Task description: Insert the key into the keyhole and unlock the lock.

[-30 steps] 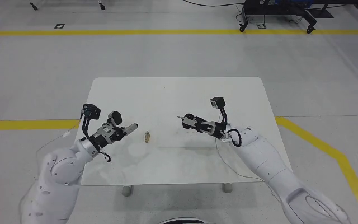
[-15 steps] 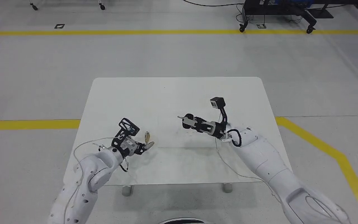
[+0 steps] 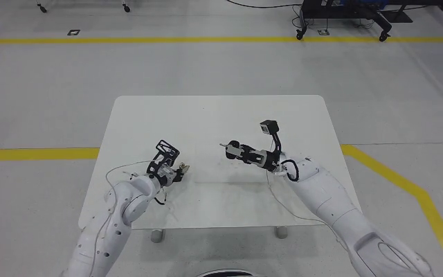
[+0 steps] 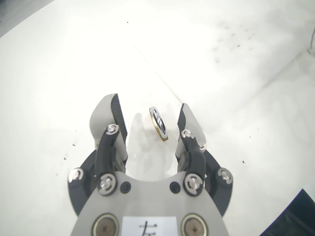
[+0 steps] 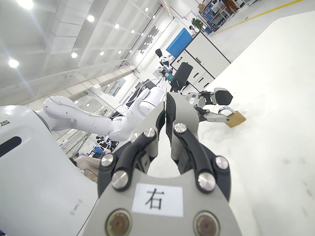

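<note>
Right now the left arm sits bent over the near-left part of the desk (image 3: pixel 277 118), wrist angled low toward the surface. The left gripper (image 4: pixel 149 104) is spread wide and its fingers straddle the lock (image 4: pixel 158 124). There are gaps on both sides and no contact is visible. The lock is a brass padlock resting on the desk, left of centre. The right arm comes in from the near-right side, forearm off the surface, with the right gripper (image 5: pixel 166 96) pointing toward the lock. Its fingers are pressed together on the key (image 3: pixel 222 145), thin tip poking out. Bare desk lies between the two grippers. The far half is open, and the near edge is close behind the left arm.
</note>
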Motion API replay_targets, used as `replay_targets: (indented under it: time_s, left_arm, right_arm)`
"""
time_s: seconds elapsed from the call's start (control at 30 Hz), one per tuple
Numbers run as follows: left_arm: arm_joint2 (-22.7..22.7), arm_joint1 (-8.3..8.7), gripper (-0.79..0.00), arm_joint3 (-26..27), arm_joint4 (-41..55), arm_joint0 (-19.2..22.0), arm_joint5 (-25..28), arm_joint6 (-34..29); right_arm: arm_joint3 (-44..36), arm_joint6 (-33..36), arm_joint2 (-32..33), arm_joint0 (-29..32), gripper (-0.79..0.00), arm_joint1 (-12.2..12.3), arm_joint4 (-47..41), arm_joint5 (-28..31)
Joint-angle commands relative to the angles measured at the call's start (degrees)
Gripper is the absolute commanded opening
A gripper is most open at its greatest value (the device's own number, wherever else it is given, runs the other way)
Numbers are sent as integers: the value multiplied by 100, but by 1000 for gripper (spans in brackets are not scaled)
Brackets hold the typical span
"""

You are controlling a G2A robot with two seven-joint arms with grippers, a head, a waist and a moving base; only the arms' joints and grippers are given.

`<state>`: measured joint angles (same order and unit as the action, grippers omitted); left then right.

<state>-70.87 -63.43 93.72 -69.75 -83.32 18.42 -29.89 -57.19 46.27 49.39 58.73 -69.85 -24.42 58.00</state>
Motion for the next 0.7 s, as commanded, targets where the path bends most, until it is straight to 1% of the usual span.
replay_targets:
  time_s: [0.0,0.03,0.2,0.4,0.57,0.67]
  left_arm:
    - [27,-7,-767,-44,-58,30,-115,-78]
    - [39,-8,-785,-45,-81,33,-130,-106]
    - [-11,2,-785,6,75,-36,-52,-235]
    - [-120,8,-785,11,251,-18,-115,-324]
    - [-271,12,-785,-54,1024,88,296,-332]
    - [-272,10,-785,-135,1094,209,361,-300]
  right_arm:
    - [0,0,0,0,-785,0,0,0]
    - [0,0,0,0,-785,0,0,0]
    - [0,0,0,0,-785,0,0,0]
    - [0,0,0,0,-785,0,0,0]
    - [0,0,0,0,-785,0,0,0]
    - [0,0,0,0,-785,0,0,0]
